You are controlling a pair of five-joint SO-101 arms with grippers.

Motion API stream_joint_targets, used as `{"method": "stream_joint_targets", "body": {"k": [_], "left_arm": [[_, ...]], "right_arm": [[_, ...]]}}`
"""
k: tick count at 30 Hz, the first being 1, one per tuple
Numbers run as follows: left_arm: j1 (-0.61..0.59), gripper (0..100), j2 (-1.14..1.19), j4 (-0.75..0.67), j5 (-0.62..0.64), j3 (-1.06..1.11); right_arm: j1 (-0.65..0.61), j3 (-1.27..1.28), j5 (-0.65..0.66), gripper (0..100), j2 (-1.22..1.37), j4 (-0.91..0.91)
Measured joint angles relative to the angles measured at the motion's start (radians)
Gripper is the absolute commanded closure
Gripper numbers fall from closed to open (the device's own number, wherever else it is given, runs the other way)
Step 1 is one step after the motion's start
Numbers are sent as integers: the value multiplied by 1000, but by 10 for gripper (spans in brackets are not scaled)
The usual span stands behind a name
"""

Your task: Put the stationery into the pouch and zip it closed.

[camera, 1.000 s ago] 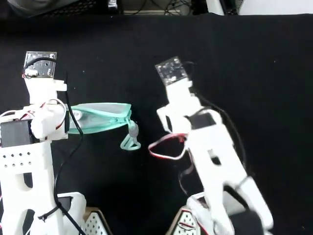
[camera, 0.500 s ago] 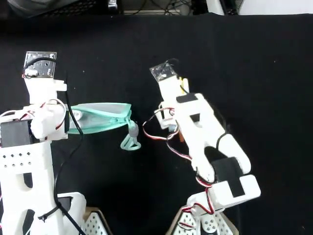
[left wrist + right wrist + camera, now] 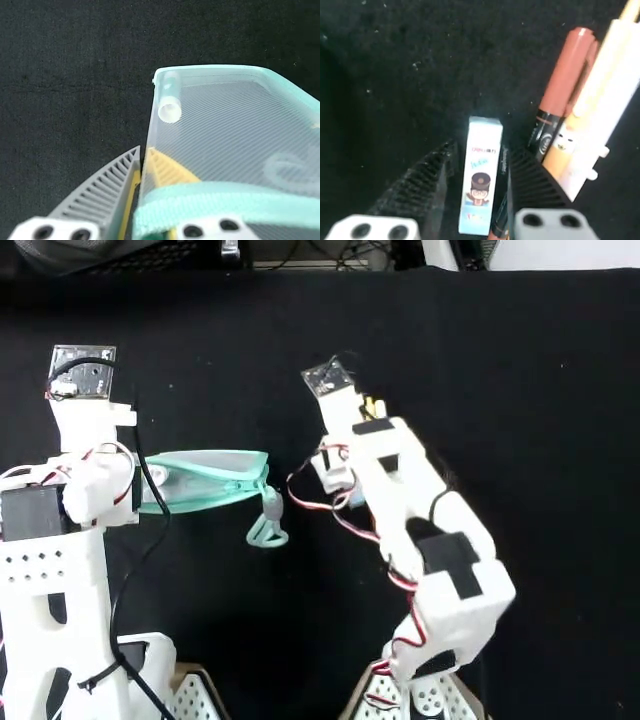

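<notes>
pouch (image 3: 205,480): left of right hand (image 3: 482,150) | eraser (image 3: 480,190): between its fingers (image 3: 535,182) | pens (image 3: 570,110): beside eraser

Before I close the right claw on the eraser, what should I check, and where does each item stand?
1. Right claw open: ok.
2. Eraser between its fingers: ok.
3. Pens outside the gap: cannot tell; one lies close beside a finger.
4. Left claw shut on pouch: ok.
5. Pouch mouth open to take the eraser: cannot tell.

blk tablecloth (image 3: 540,360), cables at rear (image 3: 300,252)
</notes>
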Motion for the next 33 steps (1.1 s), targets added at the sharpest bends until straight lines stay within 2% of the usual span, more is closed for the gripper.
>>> {"method": "stream_joint_targets", "body": {"k": [11, 17, 22, 28, 33], "left_arm": [[0, 970, 0, 0, 0, 0], [0, 970, 0, 0, 0, 0], [0, 970, 0, 0, 0, 0], [0, 970, 0, 0, 0, 0], [0, 970, 0, 0, 0, 0]], "right_arm": [[2, -318, 11, 855, 170, 270], [6, -539, 41, 983, 327, 451], [8, -646, 43, 986, 396, 491], [6, -663, 43, 986, 348, 540], [8, -651, 44, 986, 106, 634]]}}
